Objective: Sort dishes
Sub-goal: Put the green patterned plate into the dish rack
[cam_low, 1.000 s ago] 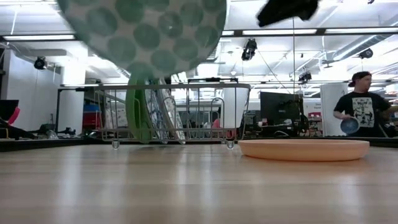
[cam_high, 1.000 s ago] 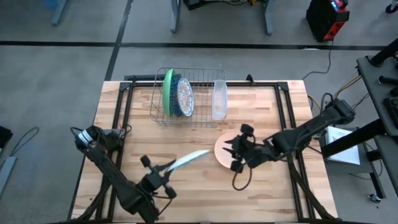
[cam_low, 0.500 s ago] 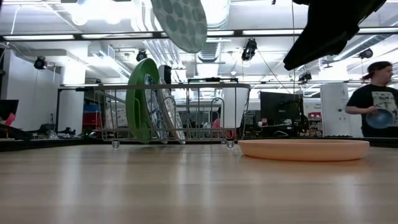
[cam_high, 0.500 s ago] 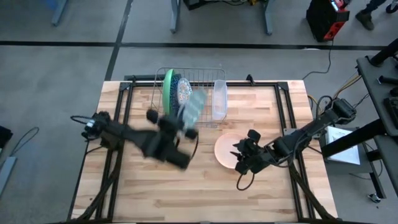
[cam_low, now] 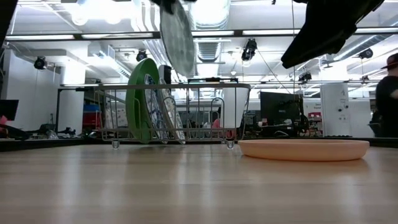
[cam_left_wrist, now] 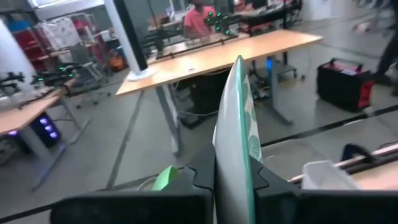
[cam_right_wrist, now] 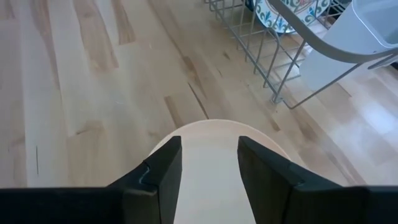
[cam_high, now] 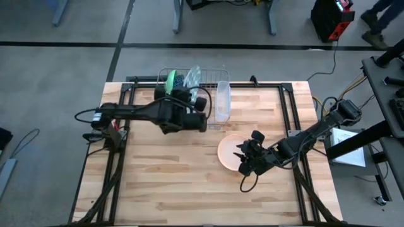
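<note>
My left gripper (cam_high: 188, 93) is shut on the white plate with green dots (cam_low: 177, 37) and holds it high over the wire rack (cam_low: 199, 112) at the table's far side. A plain green plate (cam_low: 142, 99) stands on edge in the rack, with a blue speckled and a floral plate (cam_low: 165, 102) beside it. The peach-pink bowl (cam_high: 227, 150) rests flat on the table, right of centre. My right gripper (cam_right_wrist: 211, 168) hovers open over the bowl's near-right part, well above it in the low view. My left gripper pinches the dotted plate's rim (cam_left_wrist: 233, 174) between its two fingers (cam_left_wrist: 264, 182), one on each face. The fingers point toward the table's far edge. The plate stands on edge, reaching out ahead of the fingers, lifted clear above the rack.
A clear plastic tray (cam_high: 223, 101) stands in the rack's right end. Bare wood lies left of and in front of the bowl. A person (cam_low: 388, 93) stands in the room beyond the table's right side.
My left gripper has swung from the table's near edge up and toward the far edge, carrying the dotted plate over the rack. The plate has turned from a slanted, face-showing pose to standing on edge.
</note>
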